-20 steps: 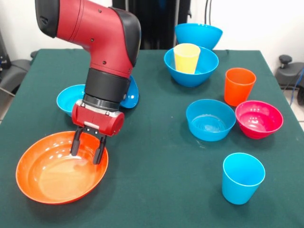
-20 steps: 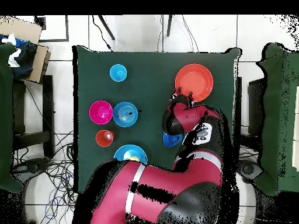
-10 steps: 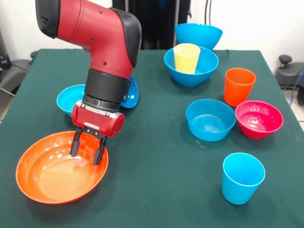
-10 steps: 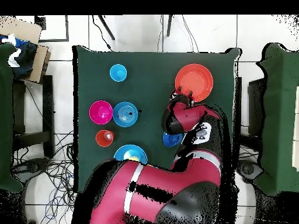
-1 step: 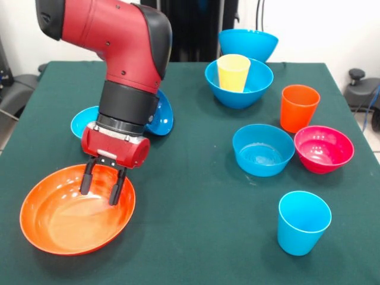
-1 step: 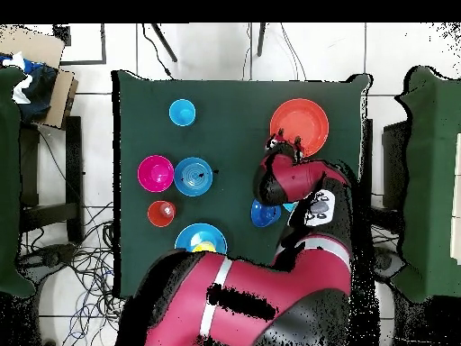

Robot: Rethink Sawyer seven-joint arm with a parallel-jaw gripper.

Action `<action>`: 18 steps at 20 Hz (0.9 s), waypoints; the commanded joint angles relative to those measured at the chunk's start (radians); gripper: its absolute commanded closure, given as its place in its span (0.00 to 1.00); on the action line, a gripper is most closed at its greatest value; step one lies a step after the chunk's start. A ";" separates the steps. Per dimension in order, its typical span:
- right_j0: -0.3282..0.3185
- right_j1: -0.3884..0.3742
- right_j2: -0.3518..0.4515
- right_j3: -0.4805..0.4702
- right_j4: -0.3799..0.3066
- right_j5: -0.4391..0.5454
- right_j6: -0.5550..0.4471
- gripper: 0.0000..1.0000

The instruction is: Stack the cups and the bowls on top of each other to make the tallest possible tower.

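The jaws stand apart, their two black fingers (image 5: pixel 85 181) pointing down over the inside of the wide shallow glossy orange plastic bowl (image 5: pixel 44 234), with nothing held between them; whether the tips touch the bowl's surface cannot be told. The gripper (image 5: pixel 99 189) hangs from the red and black arm (image 5: pixel 122 53), which leans in over the dark green table cloth (image 5: pixel 190 178). Taking the orange bowl as the landmark, in the front view the gripper sits over its far right part, just inside the rim. Just beyond the bowl, partly hidden behind the arm, lie a small cyan plastic bowl (image 5: pixel 83 122) and a small dark blue plastic bowl (image 5: pixel 163 116), the latter tilted on its edge. Well to the right of the orange bowl and farther back stands a large blue round bowl (image 5: pixel 261 83) with a yellow tapered plastic cup (image 5: pixel 233 72) upright inside it, and behind that a second large blue bowl (image 5: pixel 248 43). Also well to the right are an upright orange plastic cup (image 5: pixel 298 107), a medium light blue bowl (image 5: pixel 263 149) and a magenta-red bowl (image 5: pixel 323 148) just beside each other, and a light blue tapered cup (image 5: pixel 303 221) standing alone, nearest the front edge.
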 commanded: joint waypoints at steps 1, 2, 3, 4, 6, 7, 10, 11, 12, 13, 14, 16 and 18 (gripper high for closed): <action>-0.017 -0.059 0.146 0.055 -0.042 0.095 -0.029 0.00; -0.022 -0.068 0.151 0.063 -0.046 0.100 -0.033 0.00; -0.025 -0.077 0.156 0.071 -0.049 0.108 -0.039 0.00; -0.028 -0.087 0.160 0.079 -0.051 0.115 -0.044 0.00; -0.025 -0.087 0.158 0.079 -0.047 0.119 -0.043 0.00; -0.019 -0.082 0.151 0.076 -0.041 0.115 -0.036 0.00; 0.003 -0.071 0.133 0.075 -0.020 0.106 -0.012 0.00; 0.007 -0.072 0.133 0.077 -0.014 0.110 -0.008 0.00; 0.011 -0.075 0.136 0.081 -0.008 0.116 -0.005 0.00; 0.016 -0.078 0.135 0.083 0.000 0.123 0.000 0.00; 0.023 -0.082 0.133 0.086 0.008 0.130 0.005 0.00; 0.033 -0.090 0.130 0.092 0.020 0.144 0.012 0.00; 0.042 -0.093 0.126 0.094 0.030 0.151 0.018 0.00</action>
